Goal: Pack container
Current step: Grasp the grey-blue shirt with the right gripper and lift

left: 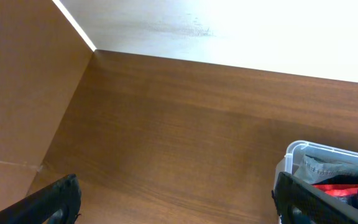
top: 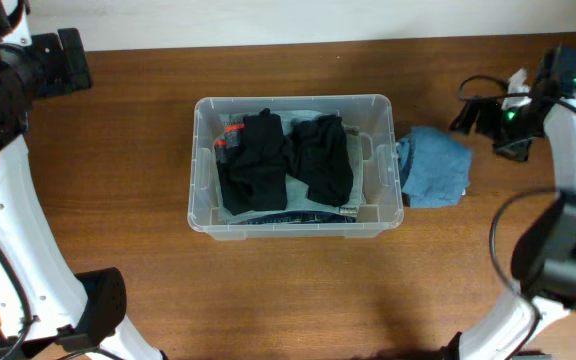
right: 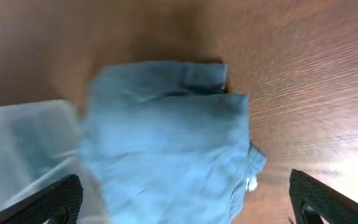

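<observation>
- At the right side of the table [top: 118, 200], the right gripper [right: 185, 205] is seen with its jaws spread wide and nothing held, aimed at a folded blue cloth [right: 166, 143].
- Near the far left corner, the left gripper [left: 176, 205] is likewise held wide apart and empty, well away from the work.
- The blue cloth lies on the table outside the container [top: 293, 100], pressed against its right wall.
- If only the top layer is pinched, the fold could open and an edge could be snagged on the thick rim.
- A grasp made so close to the wall could cause the clear bin to be pushed or tilted.
- The container sits at the table's centre; 2 black folded garments [top: 253, 160] are laid side by side in it over pale printed material, with a small red item [top: 230, 130] at the left.
</observation>
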`<state>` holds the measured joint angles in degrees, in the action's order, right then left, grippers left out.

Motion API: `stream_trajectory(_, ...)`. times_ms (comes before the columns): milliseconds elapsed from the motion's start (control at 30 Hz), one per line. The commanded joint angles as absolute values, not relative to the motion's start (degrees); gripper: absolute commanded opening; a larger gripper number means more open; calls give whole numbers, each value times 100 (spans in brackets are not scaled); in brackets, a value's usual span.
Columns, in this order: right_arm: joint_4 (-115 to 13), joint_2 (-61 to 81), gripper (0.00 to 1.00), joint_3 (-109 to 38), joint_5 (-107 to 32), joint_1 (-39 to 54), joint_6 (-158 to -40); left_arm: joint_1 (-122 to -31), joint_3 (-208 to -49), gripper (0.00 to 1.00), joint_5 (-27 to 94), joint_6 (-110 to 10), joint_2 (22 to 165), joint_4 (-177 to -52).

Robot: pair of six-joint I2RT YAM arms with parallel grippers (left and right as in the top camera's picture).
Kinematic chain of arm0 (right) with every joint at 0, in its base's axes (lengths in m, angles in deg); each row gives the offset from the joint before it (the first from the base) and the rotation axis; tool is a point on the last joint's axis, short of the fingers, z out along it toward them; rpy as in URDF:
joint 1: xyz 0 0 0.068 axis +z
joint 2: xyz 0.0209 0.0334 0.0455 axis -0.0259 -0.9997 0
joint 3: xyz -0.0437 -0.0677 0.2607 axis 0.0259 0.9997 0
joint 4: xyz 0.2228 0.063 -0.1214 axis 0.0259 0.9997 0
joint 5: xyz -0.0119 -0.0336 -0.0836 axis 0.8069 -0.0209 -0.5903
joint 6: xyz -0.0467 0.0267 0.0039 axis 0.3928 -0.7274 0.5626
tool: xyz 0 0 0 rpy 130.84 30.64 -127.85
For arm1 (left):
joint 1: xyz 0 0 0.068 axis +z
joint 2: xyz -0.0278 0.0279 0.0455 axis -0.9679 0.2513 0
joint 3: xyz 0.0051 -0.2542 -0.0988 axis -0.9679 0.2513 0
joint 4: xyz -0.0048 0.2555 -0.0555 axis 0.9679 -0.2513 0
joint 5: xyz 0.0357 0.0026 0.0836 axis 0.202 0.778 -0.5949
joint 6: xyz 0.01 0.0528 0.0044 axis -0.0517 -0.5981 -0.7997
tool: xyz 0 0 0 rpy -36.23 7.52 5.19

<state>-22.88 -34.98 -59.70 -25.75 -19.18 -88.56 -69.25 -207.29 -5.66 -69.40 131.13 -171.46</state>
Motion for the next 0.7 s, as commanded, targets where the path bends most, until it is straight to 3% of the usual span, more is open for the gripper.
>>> stream_trajectory(0,-2325,-4047,99,-5920,-2055,-2041,-8281,-6901,-20716,99,-608,-6886,12986,-17139)
stream_trajectory(233,-2338,-4694,99,-5920,-578,-1966,-7543,-6901,-20716,99,-608,-6886,12984,-17139)
stream_trajectory(267,-2338,-4707,96,-5920,-547,-1929,-7545,-6901,-20716,99,-606,-6886,12986,-17137)
stream_trajectory(300,-2338,-4712,89,-5920,-554,-1901,-7543,-6901,-20716,99,-606,-6886,12986,-17139)
stream_trajectory(333,-2334,-4712,71,-5920,-580,-1870,-7547,-6901,-20716,99,-606,-6886,12986,-17139)
stream_trajectory(367,-2310,-4712,45,-5920,-595,-1839,-7551,-6901,-20716,99,-606,-6886,12984,-17139)
stream_trajectory(400,-2284,-4712,35,-5920,-595,-1839,-7551,-6901,-20716,99,-606,-6886,12986,-17139)
stream_trajectory(500,-2225,-4712,24,-5920,-597,-1842,-7549,-6901,-20716,99,-608,-6886,12986,-17139)
stream_trajectory(567,-2209,-4712,25,-5920,-597,-1846,-7547,-6901,-20716,99,-606,-6886,12984,-17139)
stream_trajectory(600,-2209,-4712,39,-5920,-648,-1846,-7545,-6901,-20716,99,-606,-6886,12984,-17139)
stream_trajectory(633,-2214,-4712,62,-5920,-779,-1846,-7547,-6901,-20716,99,-606,-6886,12986,-17139)
stream_trajectory(667,-2218,-4712,76,-5920,-930,-1837,-7549,-6901,-20716,99,-608,-6886,12986,-17139)
